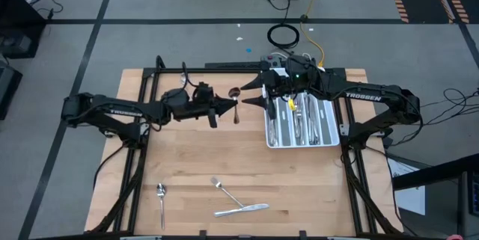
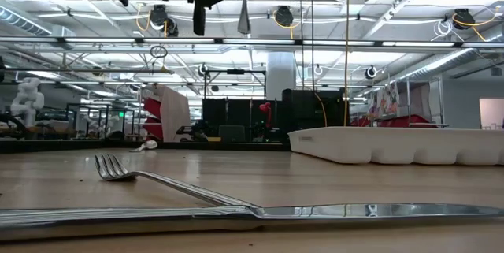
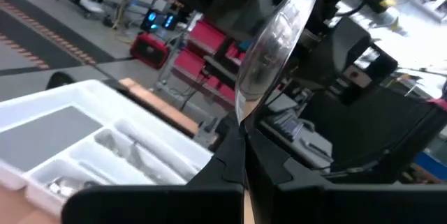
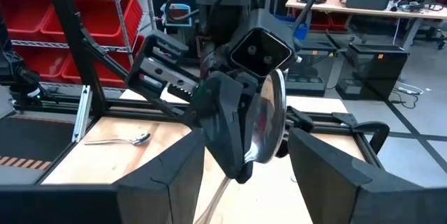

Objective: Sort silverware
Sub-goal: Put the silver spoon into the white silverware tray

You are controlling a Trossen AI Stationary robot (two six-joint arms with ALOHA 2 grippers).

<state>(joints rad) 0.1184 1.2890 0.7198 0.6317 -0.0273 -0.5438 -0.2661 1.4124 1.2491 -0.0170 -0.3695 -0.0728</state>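
My left gripper [image 1: 227, 108] is shut on a spoon [image 1: 235, 105] high above the table's middle, left of the white tray [image 1: 329, 140]. The spoon's shiny bowl [image 3: 276, 42] stands past the fingers. My right gripper [image 1: 245, 94] is open and faces the spoon from the tray side. In its own view its fingers [image 4: 167, 175] stand either side of the bowl [image 4: 269, 123]; whether they touch it I cannot tell. The tray holds several pieces of silverware [image 1: 299, 117]. A spoon [image 1: 161, 199], a fork [image 1: 223, 190] and a knife [image 1: 243, 210] lie flat near the front edge. My left gripper pinches the spoon's neck [image 3: 241, 123], just below the bowl, between its two shut fingers [image 3: 227, 168]. The fingers come level from the table's left and lie across the spoon. The spoon is lifted clear of the table, and its handle [image 1: 236, 119] points toward the near side.
The tray [image 2: 402, 144] sits at the table's right, under the right arm. The fork [image 2: 118, 170] and knife [image 2: 331, 210] lie close to the low camera. Bare wood lies between them and the tray. Black frame rails run along the table's left and right sides.
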